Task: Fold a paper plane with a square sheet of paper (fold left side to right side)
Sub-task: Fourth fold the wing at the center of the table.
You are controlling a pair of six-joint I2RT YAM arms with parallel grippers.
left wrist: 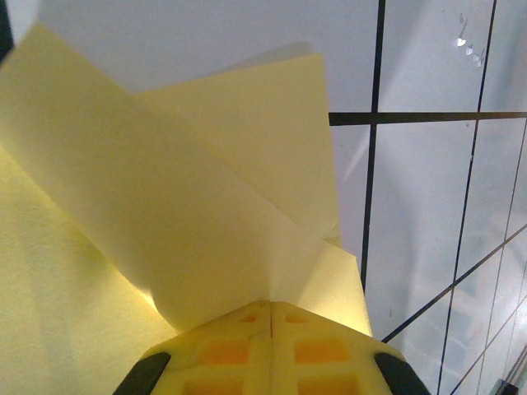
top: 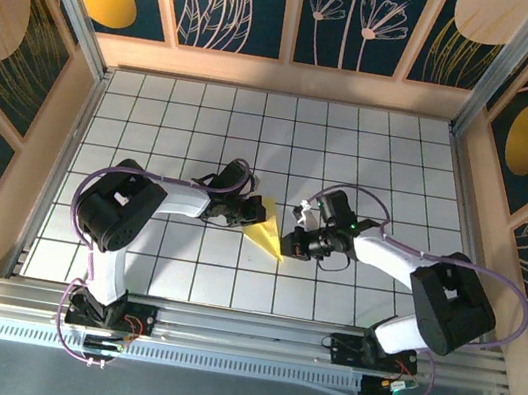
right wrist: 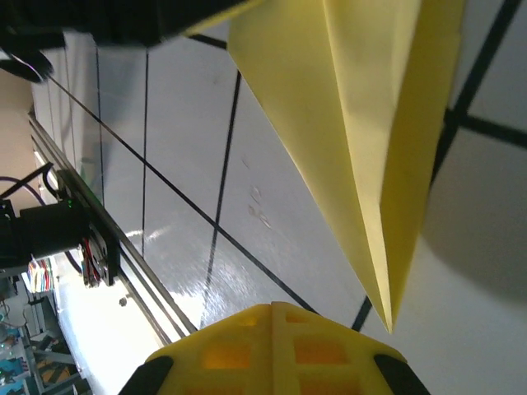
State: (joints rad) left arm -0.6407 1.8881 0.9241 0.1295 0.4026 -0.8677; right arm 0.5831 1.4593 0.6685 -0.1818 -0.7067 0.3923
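Observation:
The paper plane is yellow paper folded into a slim pointed dart, lying mid-table with its tip toward the near right. My left gripper is at its wide far-left end. In the left wrist view the fingers are shut, and the creased layers of the paper rise straight out of their seam, pinched there. My right gripper is just right of the tip. Its jaws are shut with nothing between them, and the paper's point hangs a little ahead of them, casting a shadow on the tiles.
The white grid-tiled table is boxed in by wooden walls with dark painted panels. A metal rail runs along the near edge by both arm bases. Open tiles lie behind and to either side of the arms.

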